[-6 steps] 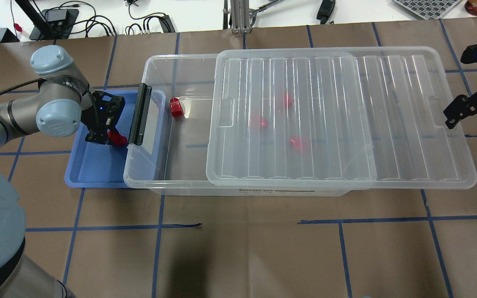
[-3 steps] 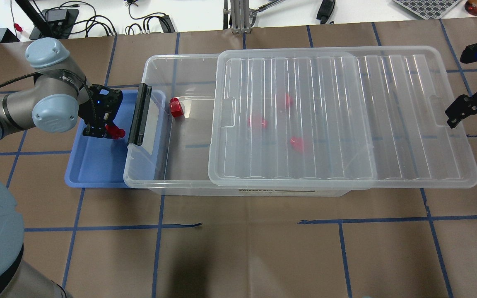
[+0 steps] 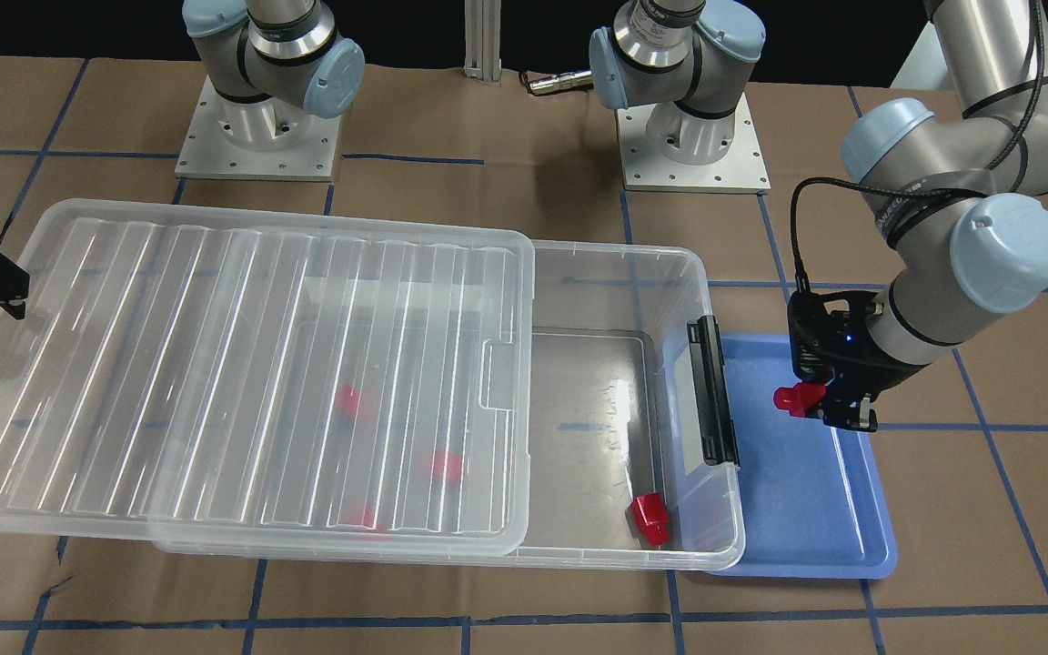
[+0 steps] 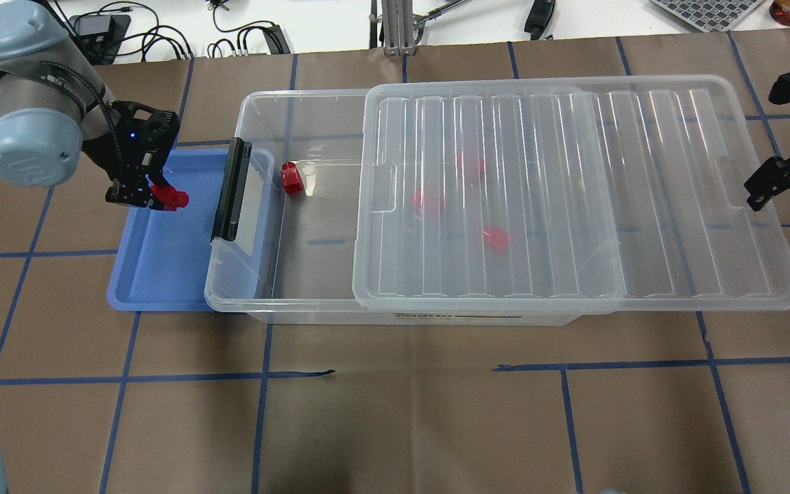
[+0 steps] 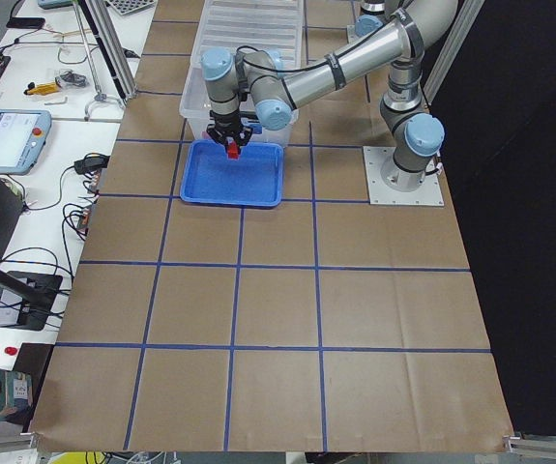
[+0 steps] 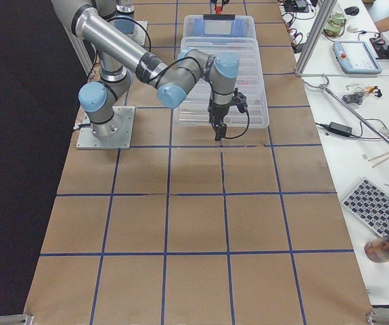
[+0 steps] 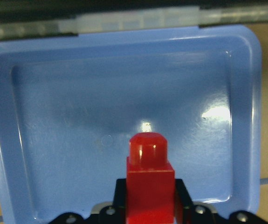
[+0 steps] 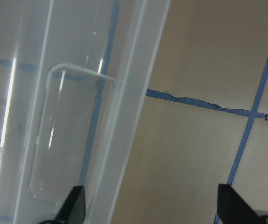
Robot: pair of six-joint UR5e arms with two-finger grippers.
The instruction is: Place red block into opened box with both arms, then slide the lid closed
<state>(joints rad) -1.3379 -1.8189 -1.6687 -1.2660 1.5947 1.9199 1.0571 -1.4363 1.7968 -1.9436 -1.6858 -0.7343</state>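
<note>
My left gripper (image 4: 150, 195) is shut on a red block (image 4: 167, 197), held in the air over the blue tray (image 4: 162, 274); the left wrist view shows the block (image 7: 150, 186) stub-forward between the fingers. The clear box (image 4: 258, 110) lies mid-table, its black latch (image 4: 230, 192) toward the tray. The ribbed lid (image 4: 573, 192) covers its right part and overhangs that end, leaving the left end uncovered. One red block (image 4: 291, 178) lies in the uncovered part, three more show blurred under the lid. My right gripper (image 4: 789, 180) is open at the lid's right edge (image 8: 124, 116).
The blue tray (image 3: 815, 518) sits against the box's latch end, partly under its rim. The arm bases (image 3: 692, 136) stand in front of the box. Cables and a keyboard (image 4: 703, 10) lie on the white bench beyond the table. Brown paper with blue tape lines covers the table.
My left gripper has risen off the blue tray with the red block. The lid has slid a little further right, and the right gripper with it.
</note>
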